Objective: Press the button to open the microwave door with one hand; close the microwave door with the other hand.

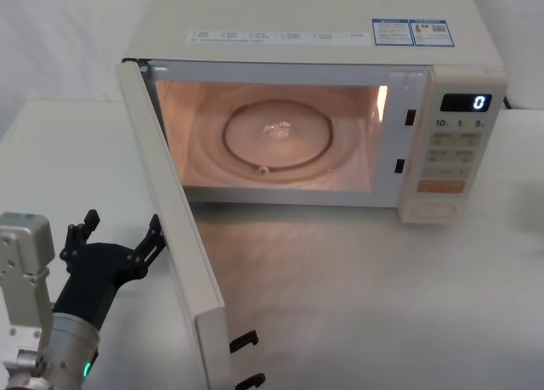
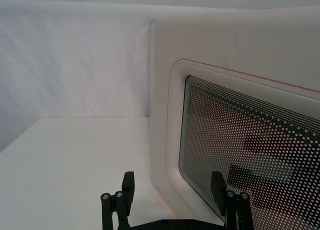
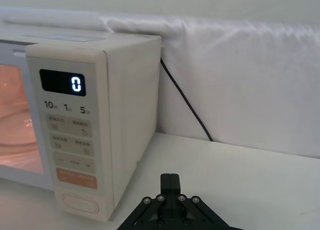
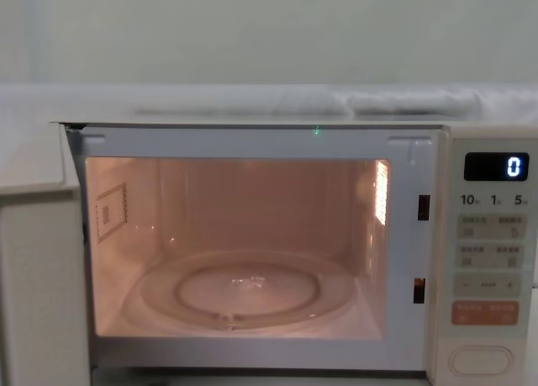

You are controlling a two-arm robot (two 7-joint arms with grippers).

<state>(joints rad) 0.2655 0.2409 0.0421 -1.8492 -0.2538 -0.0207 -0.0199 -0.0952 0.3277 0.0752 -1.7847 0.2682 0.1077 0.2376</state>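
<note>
Head view looks down from above at the microwave (image 1: 323, 110); chest view faces its lit cavity close, level. Left wrist view sits close to the microwave door (image 2: 240, 140) outside; right wrist view faces the control strip (image 3: 70, 140), shared with head and chest.

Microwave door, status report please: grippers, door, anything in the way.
Left gripper open, beside the microwave door outer face. Right gripper shut, off the microwave right side. Door swung wide open. No obstruction seen.
</note>
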